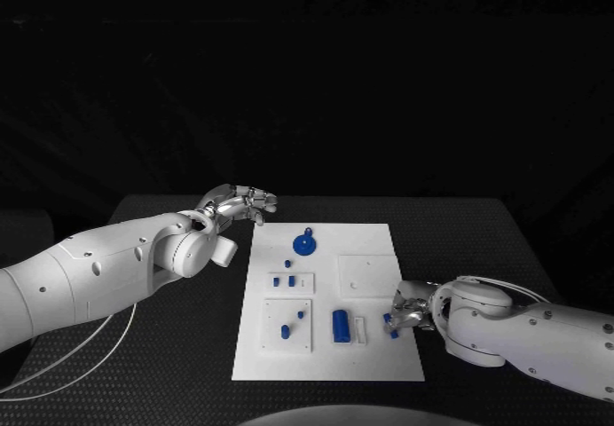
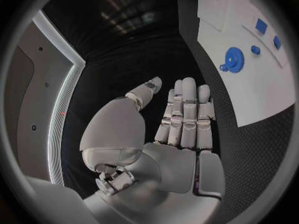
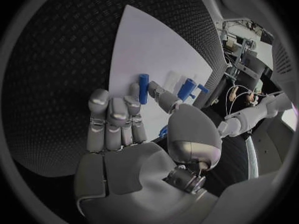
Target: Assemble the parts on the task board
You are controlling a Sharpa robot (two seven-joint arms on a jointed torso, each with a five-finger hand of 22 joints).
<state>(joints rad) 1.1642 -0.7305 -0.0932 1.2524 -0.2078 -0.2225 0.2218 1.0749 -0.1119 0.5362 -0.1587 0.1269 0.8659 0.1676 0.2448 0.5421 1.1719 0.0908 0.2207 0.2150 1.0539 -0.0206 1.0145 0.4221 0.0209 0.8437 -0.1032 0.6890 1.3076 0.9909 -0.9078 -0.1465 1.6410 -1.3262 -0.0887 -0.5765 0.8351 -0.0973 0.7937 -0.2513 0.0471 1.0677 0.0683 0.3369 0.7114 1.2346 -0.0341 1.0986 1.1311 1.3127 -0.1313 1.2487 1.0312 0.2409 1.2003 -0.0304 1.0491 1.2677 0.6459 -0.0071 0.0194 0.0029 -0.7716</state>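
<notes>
My right hand [image 1: 407, 312], fingers part closed, holds the task board's [image 1: 371, 364] small stiff blue peg [image 1: 391, 325]; I pinch its middle.

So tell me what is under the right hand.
Under the right hand lies the right edge of the white board, with a small blue part in the fingers. The palm covers the board beneath it, so anything there is hidden.
</notes>
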